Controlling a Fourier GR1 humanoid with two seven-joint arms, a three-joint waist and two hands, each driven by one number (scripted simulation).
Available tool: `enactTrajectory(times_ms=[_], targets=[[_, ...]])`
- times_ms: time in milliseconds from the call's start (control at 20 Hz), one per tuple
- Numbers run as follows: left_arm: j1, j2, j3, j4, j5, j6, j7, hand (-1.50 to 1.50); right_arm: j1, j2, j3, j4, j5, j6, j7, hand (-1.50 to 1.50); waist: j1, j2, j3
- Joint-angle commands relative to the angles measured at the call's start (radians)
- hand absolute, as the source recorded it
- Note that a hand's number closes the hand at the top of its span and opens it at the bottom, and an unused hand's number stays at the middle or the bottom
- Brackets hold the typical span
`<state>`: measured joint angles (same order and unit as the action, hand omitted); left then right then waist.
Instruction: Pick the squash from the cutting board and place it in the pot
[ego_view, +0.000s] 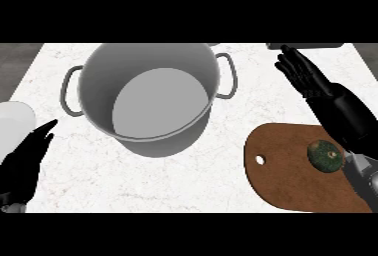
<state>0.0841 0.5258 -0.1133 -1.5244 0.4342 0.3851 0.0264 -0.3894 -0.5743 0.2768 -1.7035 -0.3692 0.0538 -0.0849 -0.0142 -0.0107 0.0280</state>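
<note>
The squash (324, 154), round, dark green and mottled, is seen at the frame's lower right on the brown, rounded wooden cutting board (288, 170), which is pierced by one small hole. The right robot hand (301, 70) is held open above it, fingers straight. The grey metal two-handled pot (151, 90) sits upper centre on the white marbled desk (184, 180). The left robot hand (26, 160) is shown open at lower left.

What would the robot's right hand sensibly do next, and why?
Probably draw the right hand back and down over the dark green round squash. It still lies on the brown wooden cutting board, while the open hand is extended past it.
</note>
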Motion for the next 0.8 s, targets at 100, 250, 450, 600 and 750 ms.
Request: enactTrajectory(times_ms=[100,250,450,600,750], targets=[[-0.038,-0.021,-0.129,0.008,-0.056,-0.092,-0.003,0.00,0.162,-0.013,-0.038,0.076,0.032,-0.085,0.051,1.50,-0.035,0.012,-0.028],[-0.078,-0.004,-0.203,0.010,-0.064,-0.183,0.031,0.00,0.247,-0.049,-0.054,0.177,0.063,-0.151,0.144,1.50,-0.081,0.021,-0.029],[-0.027,-0.031,-0.218,0.018,-0.046,-0.184,0.034,0.00,0.249,-0.047,-0.211,0.172,0.333,-0.534,-0.061,-1.50,-0.125,0.002,-0.025],[-0.061,-0.061,-0.250,0.014,-0.051,-0.188,0.058,0.00,0.357,0.099,-0.239,0.080,0.312,-0.647,-0.262,-1.50,-0.102,0.001,-0.022],[-0.111,-0.069,-0.263,0.050,-0.057,-0.240,0.060,0.00,0.501,0.114,-0.239,-0.110,0.327,-0.687,-0.288,-1.50,-0.054,0.002,-0.028]])
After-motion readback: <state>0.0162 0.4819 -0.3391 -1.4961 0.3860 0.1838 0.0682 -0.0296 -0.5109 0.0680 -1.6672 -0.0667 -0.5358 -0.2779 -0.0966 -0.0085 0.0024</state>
